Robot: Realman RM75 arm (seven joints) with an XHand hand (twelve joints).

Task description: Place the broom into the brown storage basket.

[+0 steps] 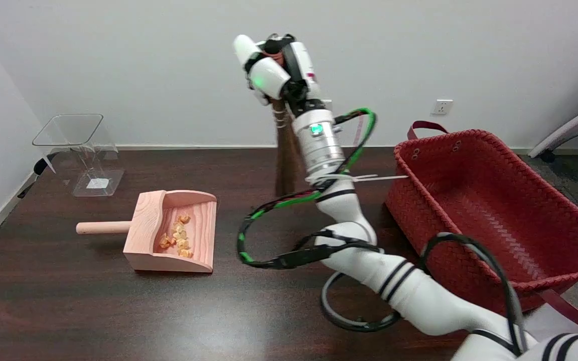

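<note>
My right hand (272,67) is raised high over the middle of the table and grips the top of the broom's handle. The broom (284,160) hangs upright under the hand, its brown bristles reaching down toward the table; my forearm hides much of it. I cannot tell whether the bristle tips touch the table. The brown-red woven storage basket (422,210) stands at the right with nothing visible inside, about a forearm's width to the right of the broom.
A pink wooden dustpan (173,230) with several small crumbs inside lies left of centre, its handle pointing left. A clear plastic stand (81,150) sits at the back left. Black and green cables (269,210) loop around my arm.
</note>
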